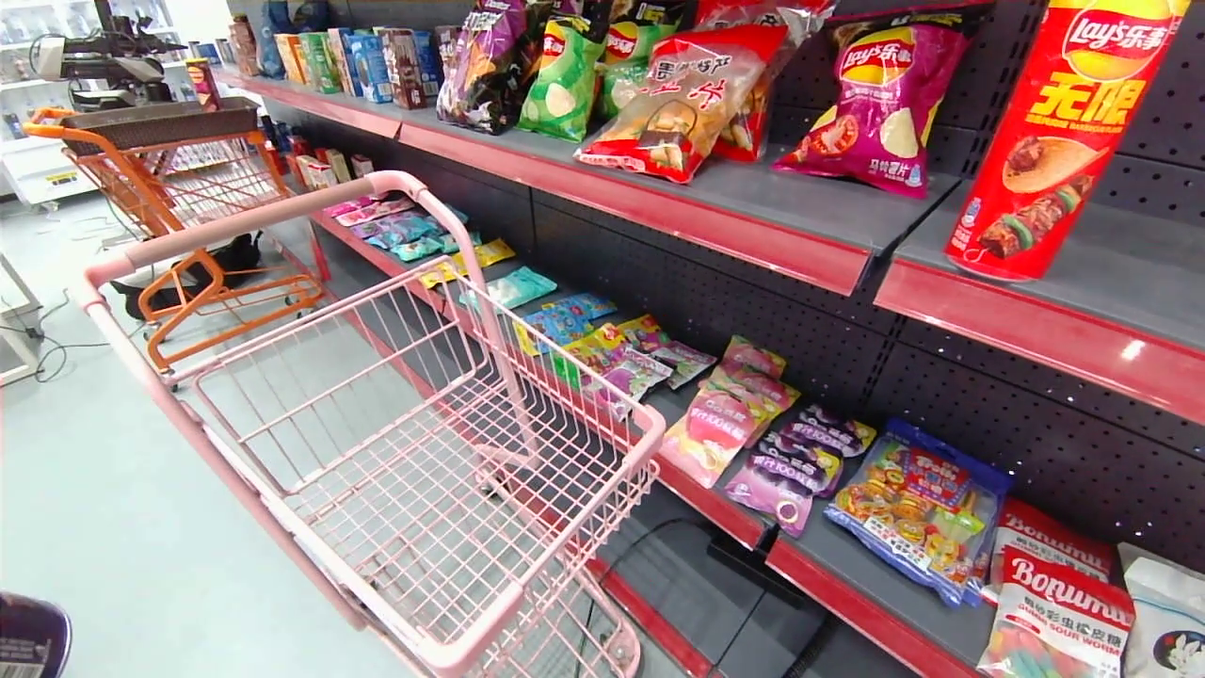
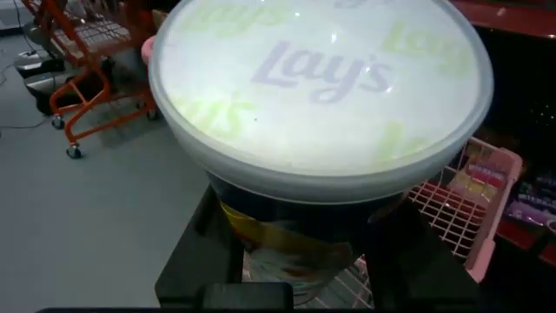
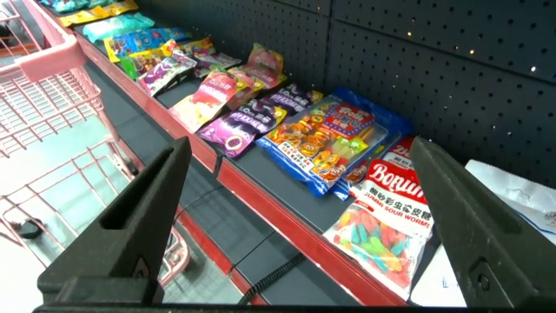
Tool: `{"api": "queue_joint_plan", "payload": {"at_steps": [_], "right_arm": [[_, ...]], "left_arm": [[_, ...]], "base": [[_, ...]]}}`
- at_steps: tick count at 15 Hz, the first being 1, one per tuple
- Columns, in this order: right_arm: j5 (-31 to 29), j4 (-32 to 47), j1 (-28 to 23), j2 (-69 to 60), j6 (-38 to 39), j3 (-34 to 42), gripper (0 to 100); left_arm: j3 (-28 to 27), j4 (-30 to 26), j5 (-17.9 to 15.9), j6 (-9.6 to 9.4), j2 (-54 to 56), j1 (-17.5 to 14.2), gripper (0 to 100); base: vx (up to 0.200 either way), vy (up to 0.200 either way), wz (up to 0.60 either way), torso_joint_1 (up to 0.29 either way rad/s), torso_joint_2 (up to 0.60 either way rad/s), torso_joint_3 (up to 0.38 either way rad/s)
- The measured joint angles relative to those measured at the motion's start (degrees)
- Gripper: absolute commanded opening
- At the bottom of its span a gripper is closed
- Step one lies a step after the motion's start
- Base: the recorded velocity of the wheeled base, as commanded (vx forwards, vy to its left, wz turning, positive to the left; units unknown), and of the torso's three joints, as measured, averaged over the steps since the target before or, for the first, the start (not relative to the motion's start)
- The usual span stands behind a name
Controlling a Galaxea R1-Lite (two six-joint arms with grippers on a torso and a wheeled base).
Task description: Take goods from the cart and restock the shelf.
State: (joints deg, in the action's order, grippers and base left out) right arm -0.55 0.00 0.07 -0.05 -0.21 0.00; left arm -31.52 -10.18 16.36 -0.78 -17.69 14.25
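Note:
A chip can with a pale translucent lid [image 2: 317, 83] stands upright between the black fingers [image 2: 195, 256] of my left gripper [image 2: 304, 261], which is shut on its dark body. Just behind it is a corner of the pink wire cart [image 2: 495, 217]. In the head view the cart [image 1: 650, 443] stands beside the shelf, and I see no goods in its basket. My right gripper [image 3: 300, 235] is open, fingers wide apart, over the lower shelf [image 3: 261, 196] near several candy bags [image 3: 334, 143]. The upper shelf [image 1: 715, 202] holds chip bags and a tall red can [image 1: 1054, 132].
An orange cart [image 1: 179, 179] stands farther down the aisle on the left. Grey floor [image 1: 104, 499] lies open left of the pink cart. A black cable [image 1: 659, 551] runs under the lower shelf. Gummy bags [image 1: 1054, 612] lie at the lower shelf's right end.

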Motion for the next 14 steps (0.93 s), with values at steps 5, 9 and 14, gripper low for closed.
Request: {"api": "queue_joint_plan", "payload": {"at_steps": [5, 9, 14], "right_arm": [[-0.1, 0.0, 0.0, 0.0, 0.0, 0.0, 100], [-0.1, 0.1, 0.0, 0.0, 0.0, 0.0, 100], [-0.1, 0.1, 0.0, 0.0, 0.0, 0.0, 100]], "left_arm": [[5.8, 0.0, -4.3, 0.34, 2.1, 2.1, 0], [12.1, -0.2, -5.8, 0.27, 7.2, 2.6, 0], [13.1, 0.0, -5.9, 0.27, 9.5, 2.7, 0]], "base": [[0.0, 0.0, 0.0, 0.0, 0.0, 0.0], [0.0, 0.0, 0.0, 0.058, -0.2, -0.143], [0.0, 0.0, 0.0, 0.145, -0.47, -0.339]]}}
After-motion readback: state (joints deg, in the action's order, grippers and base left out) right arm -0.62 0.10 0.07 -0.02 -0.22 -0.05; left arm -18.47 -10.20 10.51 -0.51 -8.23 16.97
